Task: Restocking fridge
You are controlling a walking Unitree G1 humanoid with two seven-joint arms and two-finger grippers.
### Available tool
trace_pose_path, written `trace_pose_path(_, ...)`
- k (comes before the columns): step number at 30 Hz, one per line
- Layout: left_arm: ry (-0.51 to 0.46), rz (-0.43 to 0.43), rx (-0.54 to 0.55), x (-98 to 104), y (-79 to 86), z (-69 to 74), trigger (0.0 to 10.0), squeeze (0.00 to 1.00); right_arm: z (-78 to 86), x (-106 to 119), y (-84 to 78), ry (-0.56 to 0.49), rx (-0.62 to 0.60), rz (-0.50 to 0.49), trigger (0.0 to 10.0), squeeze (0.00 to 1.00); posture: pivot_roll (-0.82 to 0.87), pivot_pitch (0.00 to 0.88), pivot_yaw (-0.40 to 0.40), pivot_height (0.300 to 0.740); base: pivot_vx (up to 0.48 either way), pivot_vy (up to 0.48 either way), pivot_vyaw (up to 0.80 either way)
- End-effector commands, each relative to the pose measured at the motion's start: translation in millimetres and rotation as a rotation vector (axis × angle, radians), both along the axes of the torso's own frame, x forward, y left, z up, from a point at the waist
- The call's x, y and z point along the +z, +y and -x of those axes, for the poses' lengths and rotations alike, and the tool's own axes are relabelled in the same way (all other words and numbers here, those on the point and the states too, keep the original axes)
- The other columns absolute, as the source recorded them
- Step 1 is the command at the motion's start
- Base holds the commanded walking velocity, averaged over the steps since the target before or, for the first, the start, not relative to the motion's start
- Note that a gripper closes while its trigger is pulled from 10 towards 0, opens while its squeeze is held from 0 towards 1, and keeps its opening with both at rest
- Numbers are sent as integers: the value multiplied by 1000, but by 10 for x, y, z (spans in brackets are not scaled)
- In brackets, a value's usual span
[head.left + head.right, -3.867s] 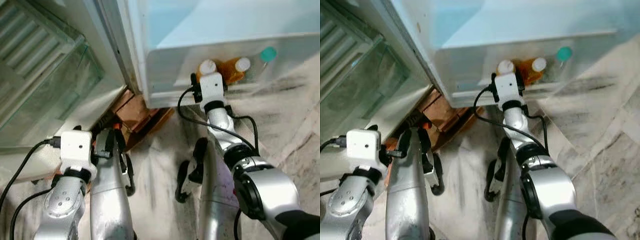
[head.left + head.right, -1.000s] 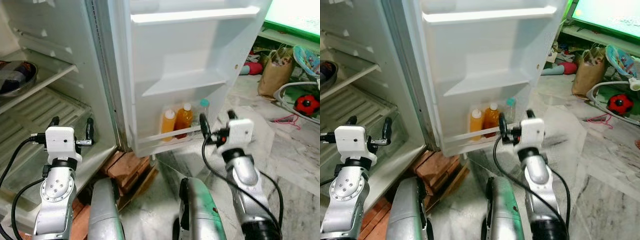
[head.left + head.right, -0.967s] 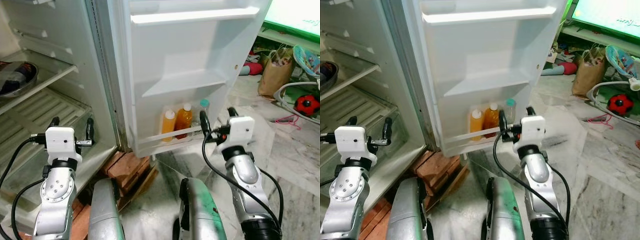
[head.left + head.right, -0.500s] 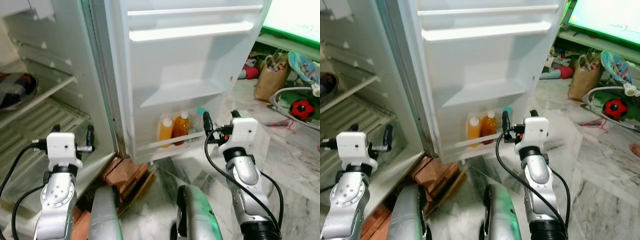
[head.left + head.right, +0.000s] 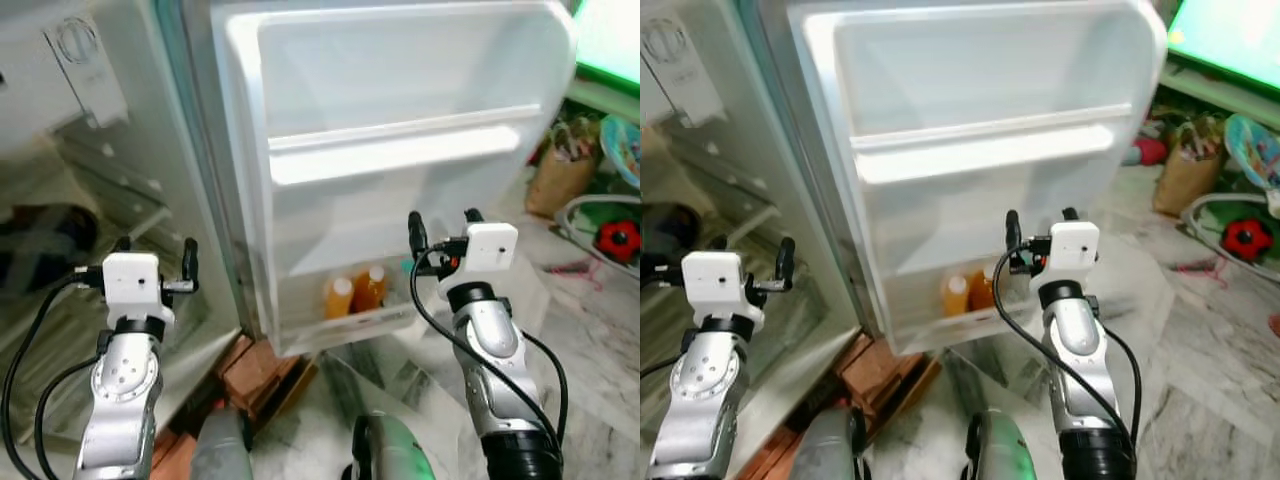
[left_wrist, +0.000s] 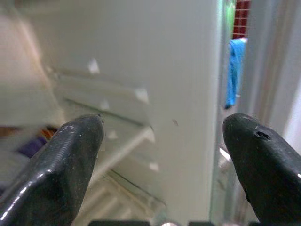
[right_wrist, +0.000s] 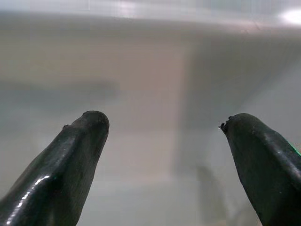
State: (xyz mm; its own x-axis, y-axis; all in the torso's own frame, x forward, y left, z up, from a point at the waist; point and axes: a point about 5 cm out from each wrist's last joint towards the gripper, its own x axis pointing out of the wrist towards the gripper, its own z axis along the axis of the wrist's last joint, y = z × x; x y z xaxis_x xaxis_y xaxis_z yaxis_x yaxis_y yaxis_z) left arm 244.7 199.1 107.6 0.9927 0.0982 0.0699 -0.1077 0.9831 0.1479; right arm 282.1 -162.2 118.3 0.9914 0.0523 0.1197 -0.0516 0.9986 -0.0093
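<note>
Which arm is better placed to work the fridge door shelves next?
Right, probably. The right end effector is open and raised before the fridge door, above the orange bottles. The left end effector faces the main compartment.

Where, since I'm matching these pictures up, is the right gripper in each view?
Left eye view: right gripper right of centre, raised before the open door.
Right eye view: at centre, before the same door.
Right wrist view: open, its fingers framing the white door lining.
Left wrist view: faces the fridge shelves instead.
Shared landmark: orange bottles, low in the door.
</note>
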Motion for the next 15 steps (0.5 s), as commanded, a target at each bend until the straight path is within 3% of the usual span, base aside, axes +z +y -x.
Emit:
trace_pose_path(1, 4, 0, -5, -4, -22, -2, 10000, 0, -8, -6, -29, 7, -6, 3, 10000, 0, 33, 4, -66, 740, 0, 0, 0)
trace_pose_path(9, 16, 2, 7, -35, -21, 36, 10000, 0, 27, -76, -30, 58, -4, -16, 10000, 0, 31, 10, -71, 740, 0, 0, 0)
trace_pose_path(12, 26, 7, 15, -53, -49, 34, 10000, 0, 61, -200, -69, 151, -9, -41, 10000, 0, 27, 12, -76, 740, 0, 0, 0)
trace_pose_path(13, 32, 4, 20, -64, -58, 27, 10000, 0, 106, -325, -93, 236, -5, -49, 10000, 0, 27, 12, -77, 740, 0, 0, 0)
trace_pose_path(15, 35, 2, 23, -68, -59, 25, 10000, 0, 122, -363, -101, 261, -4, -54, 10000, 0, 27, 12, -77, 740, 0, 0, 0)
